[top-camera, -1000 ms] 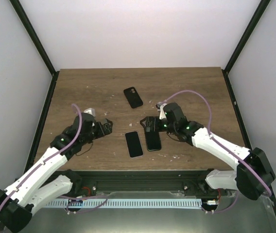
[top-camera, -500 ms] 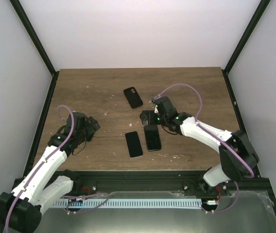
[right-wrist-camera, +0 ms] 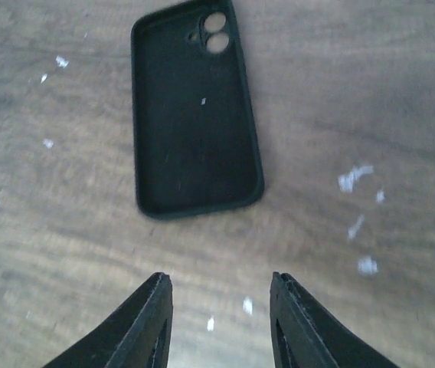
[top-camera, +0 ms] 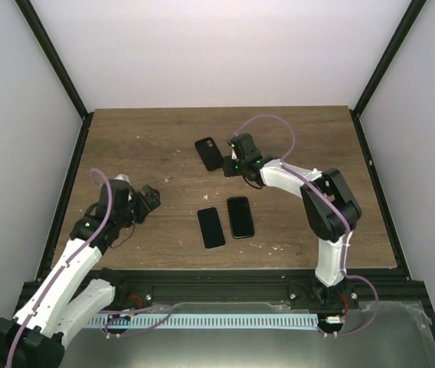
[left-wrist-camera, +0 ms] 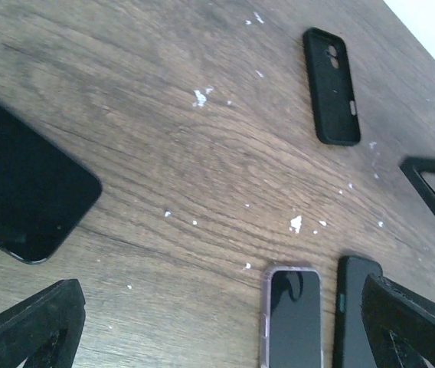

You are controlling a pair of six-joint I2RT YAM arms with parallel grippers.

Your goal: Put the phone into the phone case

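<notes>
The phone (top-camera: pixel 211 228) lies screen up at the table's front centre, its dark glossy face also in the left wrist view (left-wrist-camera: pixel 294 318). A pale rim, the phone's own frame, runs round its edges; the phone case is the empty black cover further back. My left gripper (top-camera: pixel 150 195) hangs wide open to the left of the phone, with bare wood between its fingers (left-wrist-camera: pixel 217 284). My right gripper (top-camera: pixel 231 165) is further back, just right of the black cover (top-camera: pixel 210 153). In the right wrist view its jaws (right-wrist-camera: pixel 219 277) are parted and empty, a short way from the cover's near end (right-wrist-camera: pixel 194 115).
A black slab (top-camera: pixel 240 217) lies beside the phone on its right (left-wrist-camera: pixel 349 314). The black cover has a camera cutout (left-wrist-camera: pixel 331 86). Another dark glossy slab (left-wrist-camera: pixel 26 184) shows only at the left of the left wrist view. White flecks dot the wood.
The right arm swung from beside the phone back to the black cover, and its jaws narrowed. The left arm drew away to the left, still wide open.
</notes>
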